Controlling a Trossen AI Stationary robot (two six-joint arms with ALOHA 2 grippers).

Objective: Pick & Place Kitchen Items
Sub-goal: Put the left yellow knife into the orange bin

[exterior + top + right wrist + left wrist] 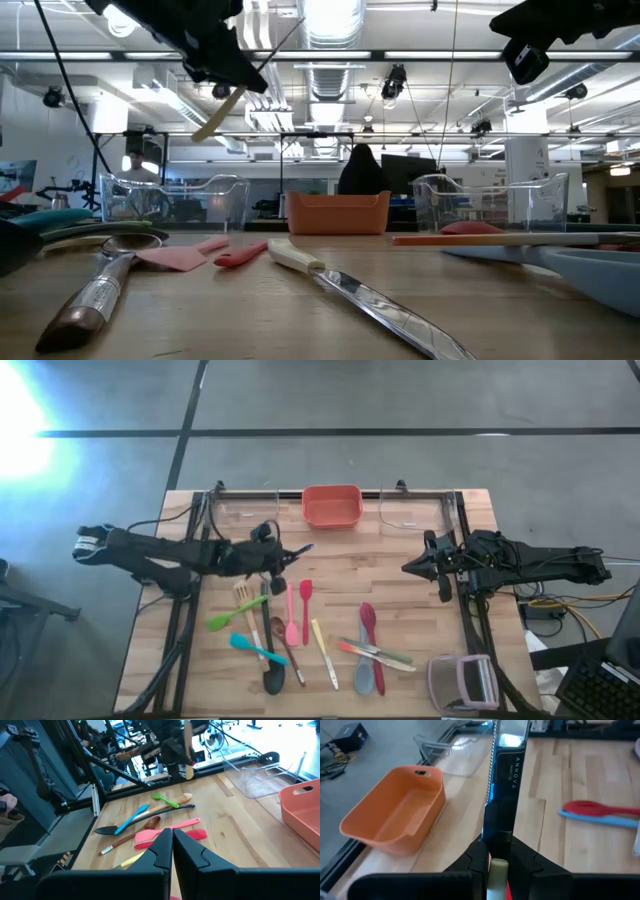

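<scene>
My left gripper (282, 556) hangs above the table's middle left, shut on a knife (502, 785) with a serrated dark blade and a pale handle. The orange bin (331, 505) stands on its base at the far edge, a little beyond the blade's tip. Several long-handled utensils (300, 625) in red, pink, green, blue, black and wood lie flat on the table's near half. My right gripper (408, 568) waits shut above the table's right side, holding nothing. My left gripper pinches the knife between its two fingers where the blade meets the pale handle (498, 862). The blade runs on forward past the fingertips, along the way they point. In the low view the knife is lifted clear and slanted, handle end (215, 125) low, blade tip up.
Clear plastic bins (240, 512) (410, 512) flank the orange bin along the far edge. Another clear bin (462, 682) sits at the near right corner. A person (362, 170) shows in the room beyond the table.
</scene>
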